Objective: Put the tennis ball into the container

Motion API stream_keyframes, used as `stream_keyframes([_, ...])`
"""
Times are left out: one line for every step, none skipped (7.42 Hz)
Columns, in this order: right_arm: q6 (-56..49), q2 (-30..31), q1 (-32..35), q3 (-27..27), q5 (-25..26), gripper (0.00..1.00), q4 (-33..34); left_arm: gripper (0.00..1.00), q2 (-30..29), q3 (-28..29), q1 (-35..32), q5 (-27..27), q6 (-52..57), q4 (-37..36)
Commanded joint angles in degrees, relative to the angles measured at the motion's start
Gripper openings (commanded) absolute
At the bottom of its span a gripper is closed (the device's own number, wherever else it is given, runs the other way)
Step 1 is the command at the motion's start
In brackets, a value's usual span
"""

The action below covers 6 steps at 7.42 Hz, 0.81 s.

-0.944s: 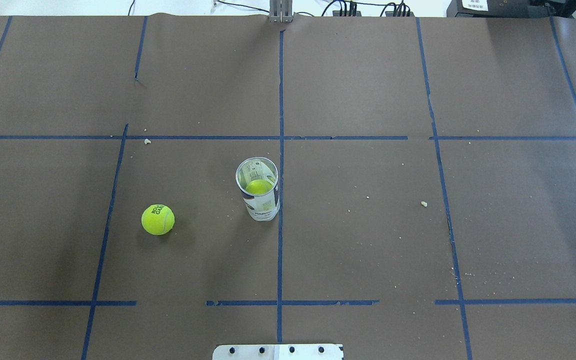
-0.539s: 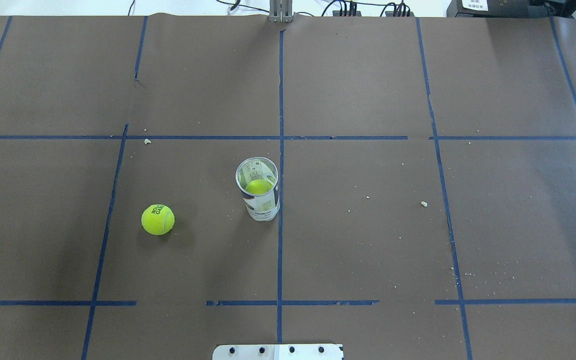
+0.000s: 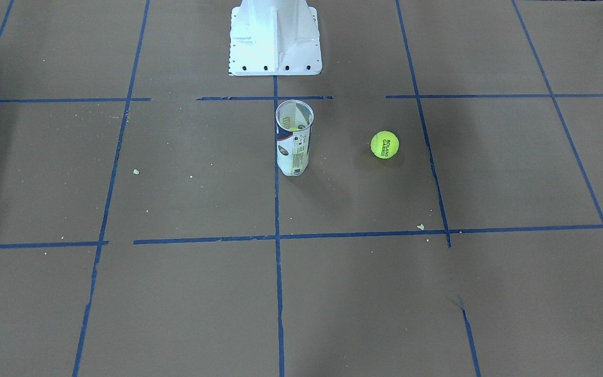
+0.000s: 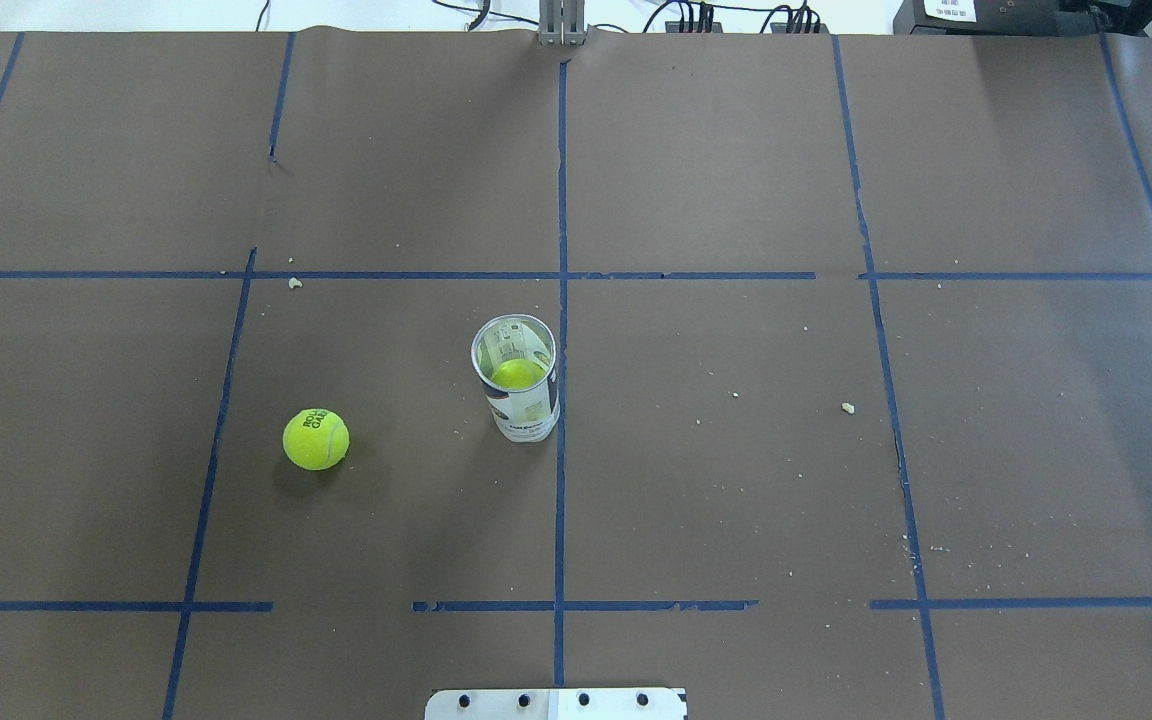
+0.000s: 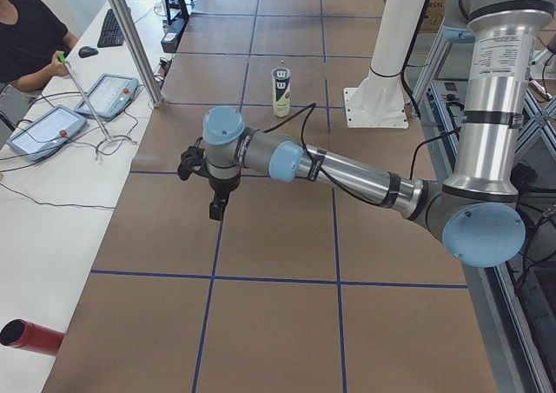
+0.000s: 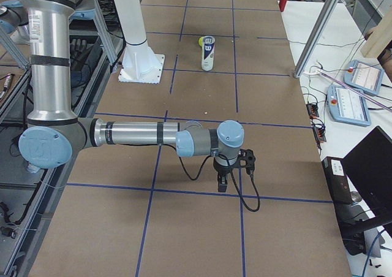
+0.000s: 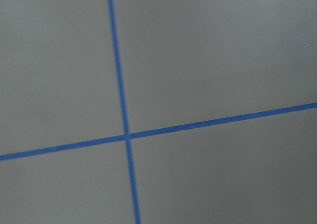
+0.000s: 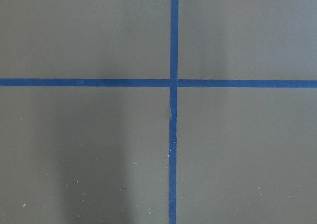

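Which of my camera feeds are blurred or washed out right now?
Left wrist view: soft focus, the tape cross fuzzy-edged. Right wrist view: sharp, with a dim shadow band lower left. Front-facing view: the white base is bright but not blown out. Overhead view: crisp; the tennis ball shows readable lettering.

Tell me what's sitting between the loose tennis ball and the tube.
Only bare brown paper with a pale speck or so, as the overhead view shows; the tennis ball and container stand apart.
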<state>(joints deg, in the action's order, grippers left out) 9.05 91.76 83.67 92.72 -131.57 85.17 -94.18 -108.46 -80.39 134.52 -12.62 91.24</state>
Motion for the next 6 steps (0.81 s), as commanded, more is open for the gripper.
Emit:
stream_keyframes([0.0, 0.0, 0.0, 0.0, 0.0, 1.0, 0.0, 1.0, -2.93, -8.14, 9.53, -3.03, -15.72, -0.01])
stream_keyframes([0.0, 0.0, 0.0, 0.0, 0.0, 1.0, 0.0, 1.0, -3.81, -10.44, 14.51, -3.21, -22.73, 0.08])
stream_keyframes([0.0, 0.0, 0.0, 0.0, 0.0, 1.0, 0.0, 1.0, -7.47, -10.89, 21.87, -6.0, -32.2, -0.1])
stream_keyframes([0.0, 0.0, 0.0, 0.0, 0.0, 1.0, 0.0, 1.0, -9.42, -11.07, 27.69, -13.25, -35.34, -0.36])
stream_keyframes([0.0, 0.0, 0.0, 0.0, 0.0, 1.0, 0.0, 1.0, -10.57, -9.42, 31.49, -16.45, -35.63, -0.1])
stream_keyframes([0.0, 0.0, 0.0, 0.0, 0.0, 1.0, 0.0, 1.0, -13.89, -4.71, 34.14, -16.66, -36.16, -0.1])
